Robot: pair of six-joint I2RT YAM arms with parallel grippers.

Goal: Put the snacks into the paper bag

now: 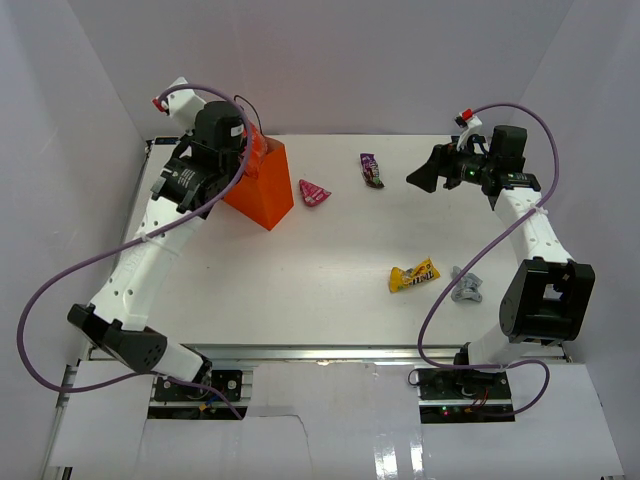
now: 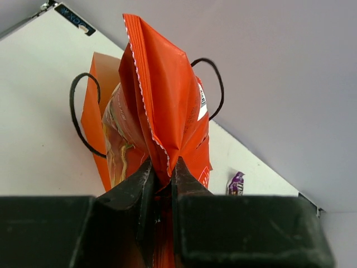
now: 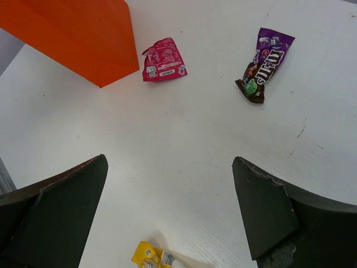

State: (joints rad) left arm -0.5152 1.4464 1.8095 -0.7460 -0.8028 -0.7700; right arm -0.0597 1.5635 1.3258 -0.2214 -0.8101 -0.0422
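Note:
My left gripper [image 2: 162,174] is shut on the top edge of the large red crisp bag [image 2: 164,95]. It holds the crisp bag upright at the mouth of the orange paper bag [image 1: 265,195], whose black cord handles [image 2: 78,117] show on either side. Four sweets lie on the table: pink [image 1: 314,192], purple [image 1: 372,170], yellow [image 1: 413,276] and silver-grey [image 1: 466,287]. My right gripper [image 3: 170,184] hangs open above the table with nothing between its fingers. Ahead of it lie the pink sweet [image 3: 163,60] and purple sweet [image 3: 265,64], and the yellow sweet [image 3: 150,258] is just beneath it.
White walls enclose the table on the left, back and right. The paper bag stands at the back left, close to the left wall. The right arm's elbow [image 1: 545,295] rises near the silver-grey sweet.

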